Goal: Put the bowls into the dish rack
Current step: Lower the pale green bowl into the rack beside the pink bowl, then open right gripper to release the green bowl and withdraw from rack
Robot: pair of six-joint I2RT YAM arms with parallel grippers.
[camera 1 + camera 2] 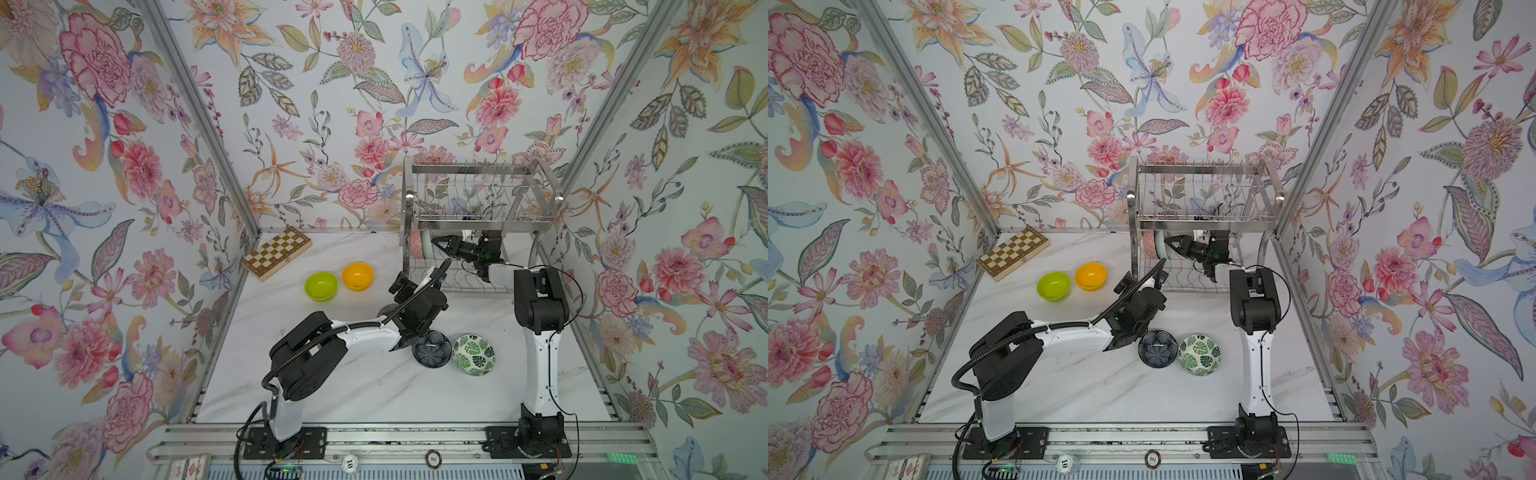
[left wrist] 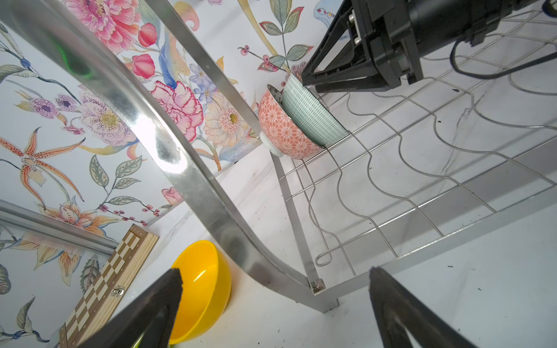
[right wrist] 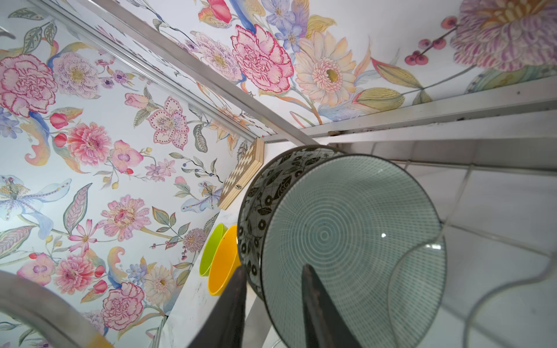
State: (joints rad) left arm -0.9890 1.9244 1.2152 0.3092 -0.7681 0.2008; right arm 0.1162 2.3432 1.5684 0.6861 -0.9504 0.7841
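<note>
Steel dish rack (image 1: 478,226), right of centre in both top views, is already carrying two bowls on edge at its lower shelf's left end: pink patterned bowl (image 2: 280,129) and mint bowl (image 3: 346,241). Right gripper (image 3: 272,266) is straddling the mint rim, jaws narrowly parted, seemingly not pinching. Left gripper (image 2: 274,271) is hovering wide open by the rack's front leg. Four are waiting on the table (image 1: 374,395): lime bowl (image 1: 321,286) and orange bowl (image 1: 357,276) centre-left, navy bowl (image 1: 432,351) and leaf bowl (image 1: 473,354) lower centre.

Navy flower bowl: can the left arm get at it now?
Probably yes. The navy flower bowl sits uncovered on the table beside that arm's wrist, and the left gripper is open and empty. It faces the dish rack, though, so it must back up first.
</note>
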